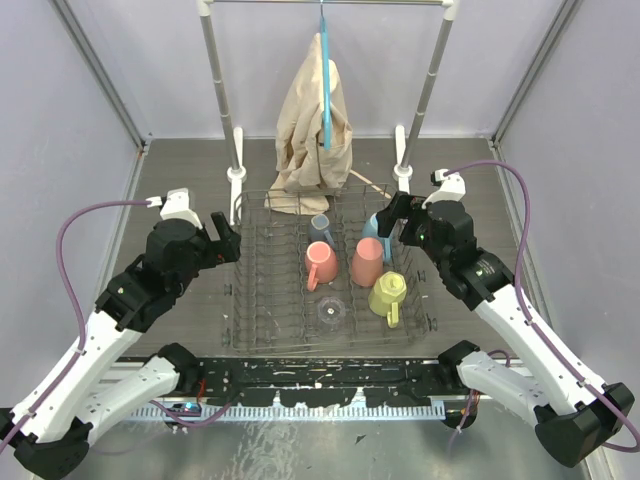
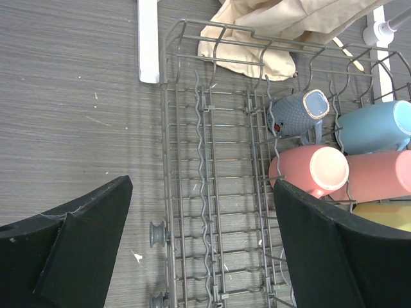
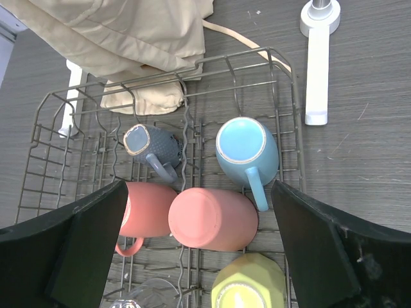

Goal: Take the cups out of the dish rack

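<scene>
The dark wire dish rack (image 1: 262,300) sits mid-table. In its right half are a grey-blue mug (image 1: 321,228), a light blue mug (image 1: 371,228), two salmon-pink mugs (image 1: 320,264) (image 1: 366,263), a pale yellow mug (image 1: 388,294) and a clear glass (image 1: 332,312). My left gripper (image 1: 228,241) is open and empty over the rack's bare left side (image 2: 204,160). My right gripper (image 1: 391,222) is open and empty above the light blue mug (image 3: 247,151) and the middle salmon mug (image 3: 215,218), touching neither. The yellow mug (image 3: 250,285) and glass (image 3: 144,296) lie below.
A silver clothes rail with beige cloth (image 1: 315,120) stands behind the rack on white feet (image 1: 236,185) (image 1: 402,170). The cloth hangs onto the rack's far edge (image 3: 144,96). Enclosure walls close in left and right. A black strip (image 1: 320,385) runs along the near edge.
</scene>
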You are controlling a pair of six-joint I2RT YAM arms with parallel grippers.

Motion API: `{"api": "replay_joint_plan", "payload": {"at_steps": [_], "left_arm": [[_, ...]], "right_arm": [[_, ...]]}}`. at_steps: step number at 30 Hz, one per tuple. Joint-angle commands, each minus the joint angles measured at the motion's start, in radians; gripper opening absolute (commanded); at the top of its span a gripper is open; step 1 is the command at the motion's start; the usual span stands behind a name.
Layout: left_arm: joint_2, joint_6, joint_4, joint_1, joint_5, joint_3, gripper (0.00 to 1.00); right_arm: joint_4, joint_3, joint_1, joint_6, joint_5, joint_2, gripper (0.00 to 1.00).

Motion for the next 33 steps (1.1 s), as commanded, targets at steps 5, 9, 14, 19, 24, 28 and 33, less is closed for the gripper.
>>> {"api": "replay_joint_plan", "payload": {"at_steps": [5, 9, 14, 19, 24, 28, 33], "left_arm": [[-0.011, 0.002, 0.017, -0.004, 0.0, 0.011, 0.98], [-0.013, 0.002, 0.015, -0.003, 0.0, 0.01, 0.98], [-0.015, 0.002, 0.014, -0.004, 0.0, 0.007, 0.98], [-0.011, -0.006, 0.026, -0.004, 0.002, -0.01, 0.98], [-0.01, -0.017, 0.05, -0.004, 0.021, -0.048, 0.98], [-0.013, -0.022, 0.066, -0.004, 0.025, -0.076, 0.98], [-0.016, -0.022, 0.071, -0.004, 0.026, -0.092, 0.98]], "right_arm": [[0.063, 0.017, 0.001, -0.005, 0.01, -0.027, 1.0], [0.069, 0.015, 0.001, -0.017, 0.004, -0.027, 1.0], [0.08, 0.001, 0.002, -0.048, -0.082, -0.028, 1.0], [0.08, -0.029, 0.004, 0.003, -0.185, -0.012, 0.98], [0.09, -0.076, 0.05, 0.051, -0.191, 0.01, 0.94], [0.081, -0.076, 0.116, 0.061, -0.139, 0.049, 0.93], [0.013, -0.015, 0.211, 0.054, -0.005, 0.142, 0.92]]}}
